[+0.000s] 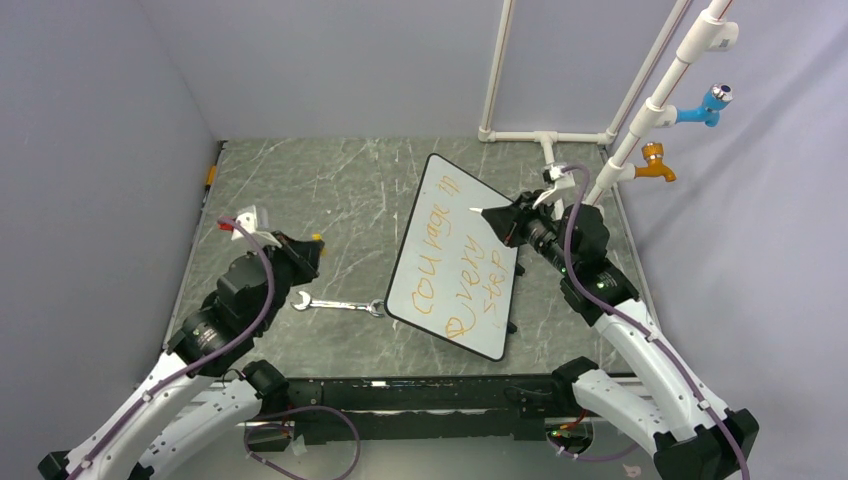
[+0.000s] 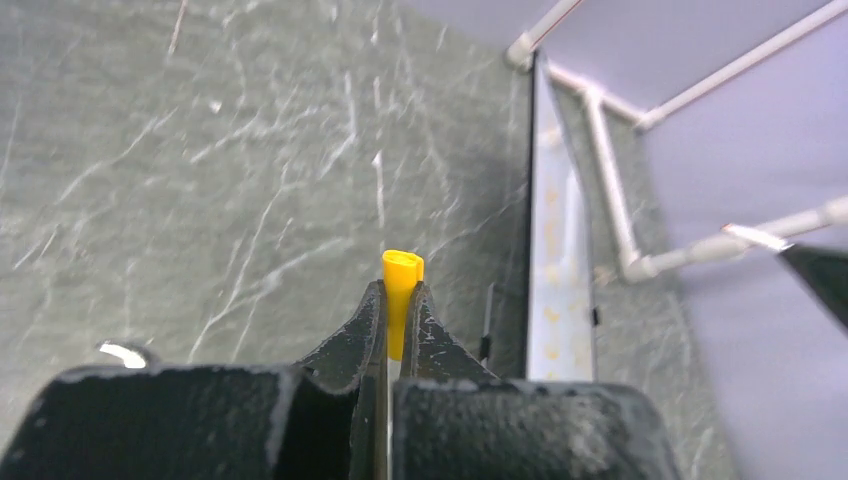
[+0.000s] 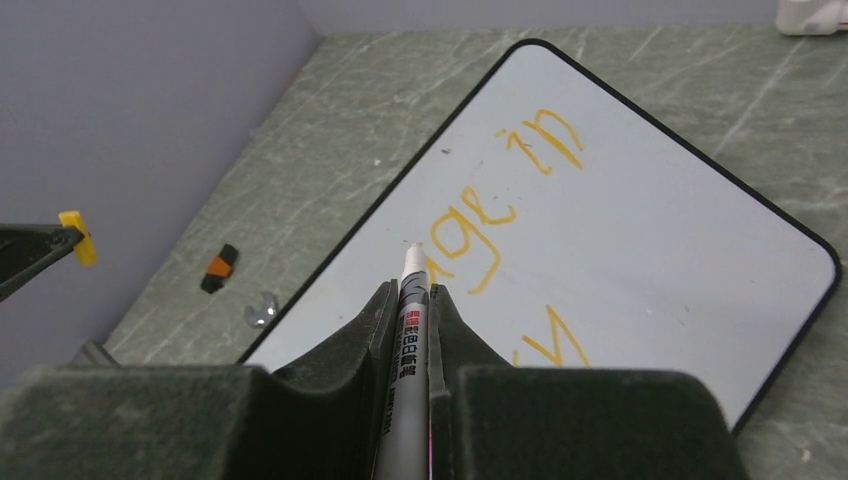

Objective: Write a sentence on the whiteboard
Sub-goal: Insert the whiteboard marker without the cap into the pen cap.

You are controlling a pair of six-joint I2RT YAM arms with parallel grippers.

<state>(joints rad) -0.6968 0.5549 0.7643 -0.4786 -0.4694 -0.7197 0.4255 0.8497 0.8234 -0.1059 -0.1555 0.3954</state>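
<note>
The left wrist cam clearly shows the left claw [image 2: 400,300] pinching a yellow cap [image 2: 402,275]. From overhead, a wrench [image 1: 338,305] lies on the desk [image 1: 330,190]. The whiteboard [image 1: 470,225] sits at its 3 o'clock, long axis 1-to-7, with the sentence [image 1: 475,272] running along it. The right claw [image 3: 412,295] squeezes a white marker [image 3: 408,340], tip over the board.
</note>
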